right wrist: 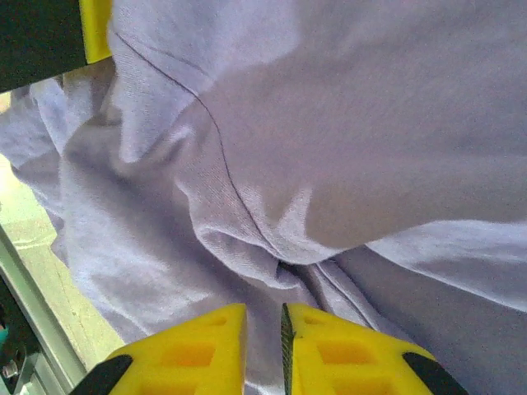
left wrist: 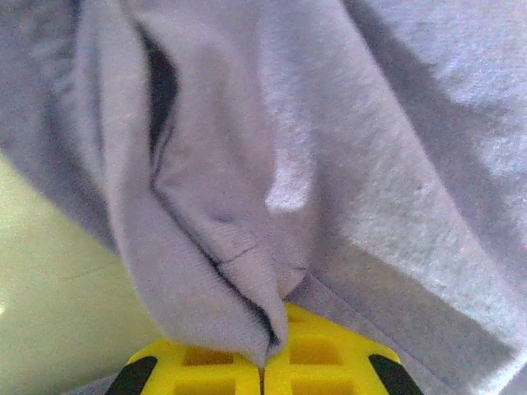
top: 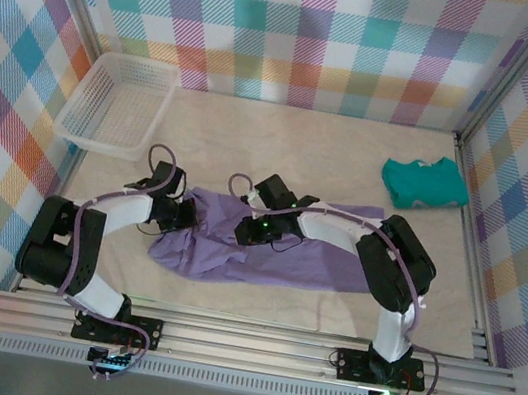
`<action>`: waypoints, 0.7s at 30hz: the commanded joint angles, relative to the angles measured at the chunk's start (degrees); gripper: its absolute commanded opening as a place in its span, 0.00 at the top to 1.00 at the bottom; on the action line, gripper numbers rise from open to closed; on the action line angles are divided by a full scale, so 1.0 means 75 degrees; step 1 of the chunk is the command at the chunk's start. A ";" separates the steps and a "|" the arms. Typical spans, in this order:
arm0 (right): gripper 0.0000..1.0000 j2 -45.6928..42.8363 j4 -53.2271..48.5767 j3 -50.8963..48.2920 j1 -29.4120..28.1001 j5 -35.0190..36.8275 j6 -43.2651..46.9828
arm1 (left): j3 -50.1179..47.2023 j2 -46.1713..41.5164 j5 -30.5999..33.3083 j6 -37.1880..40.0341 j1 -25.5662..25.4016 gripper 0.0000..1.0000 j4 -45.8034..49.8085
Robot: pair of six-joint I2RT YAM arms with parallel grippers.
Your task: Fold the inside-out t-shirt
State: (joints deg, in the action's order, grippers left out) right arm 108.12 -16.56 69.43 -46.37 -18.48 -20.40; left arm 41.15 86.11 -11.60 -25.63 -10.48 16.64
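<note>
The inside-out t-shirt (top: 279, 256) is lavender-purple and lies rumpled across the middle of the table, its seams showing. My left gripper (top: 183, 212) is at the shirt's left end. In the left wrist view its yellow jaws meet, and the left gripper (left wrist: 263, 368) is shut on a hemmed fold of the t-shirt (left wrist: 370, 164). My right gripper (top: 251, 224) is over the shirt's upper middle. In the right wrist view the right gripper (right wrist: 263, 333) is partly open and holds nothing, with the t-shirt (right wrist: 329, 123) lying beyond its fingertips.
A smaller teal garment (top: 427, 182) lies at the back right near the wall. A white basket (top: 118, 102) stands at the back left. Plaid walls close in three sides, and a metal rail (top: 250, 342) runs along the near edge.
</note>
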 commanded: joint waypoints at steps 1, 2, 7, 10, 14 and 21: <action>0.80 -0.0604 -0.0199 -0.0117 0.0230 0.0236 0.0246 | 0.0288 -0.0471 0.1348 -0.0278 0.0223 1.00 0.1147; 0.80 -0.0702 -0.0214 -0.0181 0.0280 0.0286 0.0279 | 0.0336 -0.0581 0.1521 -0.0275 0.0253 1.00 0.1292; 0.76 -0.1058 -0.0187 -0.0463 0.0593 0.0480 0.0435 | 0.0771 -0.1037 0.2610 -0.0261 0.0436 1.00 0.2122; 0.73 -0.1209 -0.0117 -0.0610 0.0795 0.0465 0.0498 | 0.1091 -0.1187 0.3029 -0.0145 0.0604 1.00 0.2467; 0.70 -0.1336 0.0032 -0.0702 0.0973 0.0562 0.0564 | 0.1750 -0.1237 0.3459 0.0089 0.0654 1.00 0.3083; 0.64 -0.1378 0.0134 -0.0534 0.1186 0.0589 0.0742 | 0.3433 -0.1061 0.4768 0.1236 0.0714 1.00 0.4733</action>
State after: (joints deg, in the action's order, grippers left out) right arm 99.57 -16.01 64.40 -38.13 -14.04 -16.82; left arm 61.82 78.26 16.40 -21.65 -5.98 44.23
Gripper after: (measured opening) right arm 0.352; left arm 0.054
